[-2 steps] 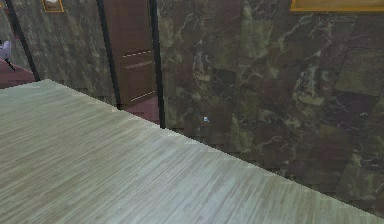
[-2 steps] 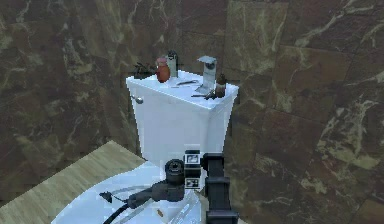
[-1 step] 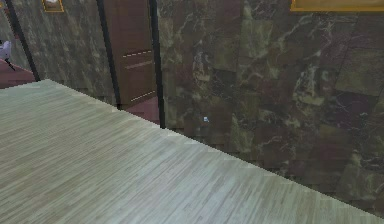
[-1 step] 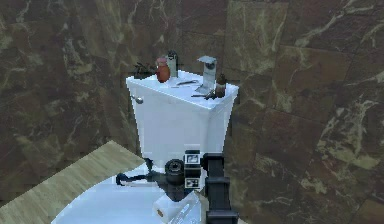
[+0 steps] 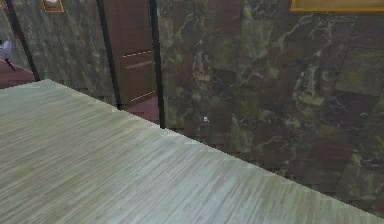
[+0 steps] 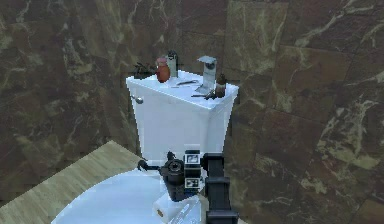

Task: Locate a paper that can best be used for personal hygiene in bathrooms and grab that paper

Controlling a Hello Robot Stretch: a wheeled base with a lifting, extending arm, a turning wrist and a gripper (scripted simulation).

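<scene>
With the small white paper roll [image 6: 163, 209] lying on the white toilet lid [image 6: 105, 198] near its tank-side edge, the dark hand [image 6: 160, 166], whose grasp cannot be told, should likely lower slowly, centred on it.

Dim, even indoor light

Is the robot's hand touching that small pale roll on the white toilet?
Cannot tell. In the arm side view the hand shows just above the pale roll, with no plain contact or gap.
</scene>
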